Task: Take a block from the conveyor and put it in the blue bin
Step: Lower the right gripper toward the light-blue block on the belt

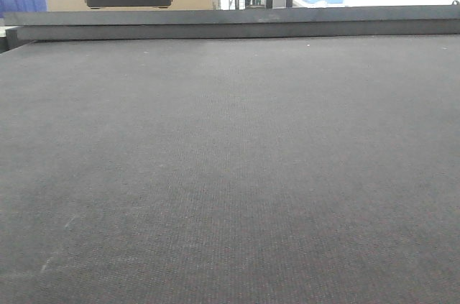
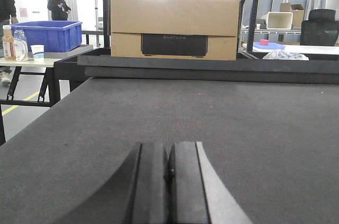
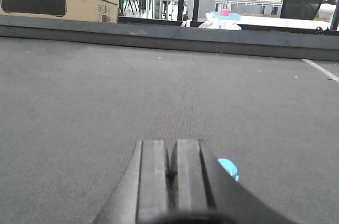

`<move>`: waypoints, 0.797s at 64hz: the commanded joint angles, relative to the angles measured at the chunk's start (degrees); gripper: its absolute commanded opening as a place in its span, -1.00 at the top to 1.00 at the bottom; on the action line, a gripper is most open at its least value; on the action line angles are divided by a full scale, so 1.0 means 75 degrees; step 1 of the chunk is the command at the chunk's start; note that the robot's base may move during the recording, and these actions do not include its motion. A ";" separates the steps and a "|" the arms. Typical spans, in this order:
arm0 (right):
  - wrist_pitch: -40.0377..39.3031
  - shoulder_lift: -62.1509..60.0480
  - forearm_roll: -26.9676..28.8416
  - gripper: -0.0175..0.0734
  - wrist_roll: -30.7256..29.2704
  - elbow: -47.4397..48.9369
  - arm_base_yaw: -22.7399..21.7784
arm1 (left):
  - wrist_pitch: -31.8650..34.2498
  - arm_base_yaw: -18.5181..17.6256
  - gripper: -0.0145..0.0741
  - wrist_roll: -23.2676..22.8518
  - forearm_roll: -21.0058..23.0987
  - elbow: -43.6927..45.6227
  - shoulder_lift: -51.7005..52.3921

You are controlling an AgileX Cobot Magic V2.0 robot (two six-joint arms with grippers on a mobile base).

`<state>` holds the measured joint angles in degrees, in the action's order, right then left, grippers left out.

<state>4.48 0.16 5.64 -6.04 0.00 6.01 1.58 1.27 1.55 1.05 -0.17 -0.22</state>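
left gripper (image 2: 169, 152) and right gripper (image 3: 170, 152) hang low over the conveyor (image 1: 230, 174), both pressed together on nothing, prob parked. block (image 3: 228, 167) peeks out just beside the right one's outer finger, ungripped. blue bin (image 2: 47, 36) sits off left.

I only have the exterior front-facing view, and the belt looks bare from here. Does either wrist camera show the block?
Observer: The right wrist camera shows a sliver of bright blue, probably the block, on the conveyor, mostly hidden behind the right end effector.
Operator: Is that end effector open?
Observer: No, its jaws are pressed together with nothing between them.
Operator: And the left one?
Observer: The left end effector is shut too, low over the conveyor.
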 commanded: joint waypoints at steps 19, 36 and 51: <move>-0.1277 -0.0022 0.0068 0.95 -0.0007 0.0642 -0.0033 | 0.0698 0.0020 0.92 -0.0041 0.0340 0.0344 0.0029; 0.1826 0.0862 0.0068 0.94 -0.0007 0.4361 -0.0033 | -0.1831 0.0005 0.65 -0.0041 0.0082 0.3718 -0.0696; 0.3245 0.3276 0.0068 0.20 -0.0007 0.6569 -0.0033 | -0.3876 -0.0220 -0.12 -0.0041 -0.0140 0.5996 -0.2788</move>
<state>25.49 19.03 6.23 -6.04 45.46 6.01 -21.73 0.31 1.55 1.14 40.30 -15.95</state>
